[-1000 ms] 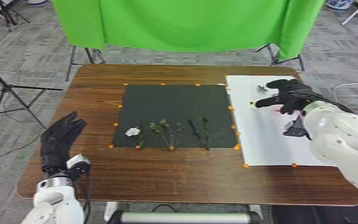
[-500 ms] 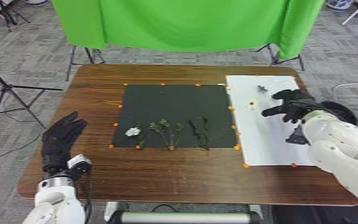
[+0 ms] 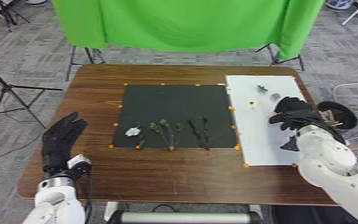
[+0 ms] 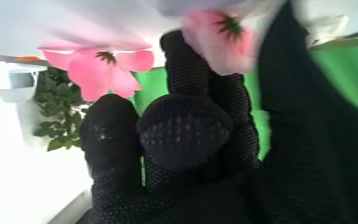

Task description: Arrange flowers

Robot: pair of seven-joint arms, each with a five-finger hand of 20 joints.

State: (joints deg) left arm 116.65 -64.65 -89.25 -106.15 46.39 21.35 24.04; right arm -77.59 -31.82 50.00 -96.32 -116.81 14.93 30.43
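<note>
Pink flowers (image 4: 94,79) are showing thin, broad petals beside mesh-gloved right hand (image 3: 293,114) in right wrist view. Head view is showing a white bloom (image 3: 133,132) lying on the dark mat (image 3: 174,102). Right hand is sitting over the white sheet (image 3: 262,147); fingers are closing, can't tell hold. Left hand (image 3: 60,137) is hanging open, empty.
</note>
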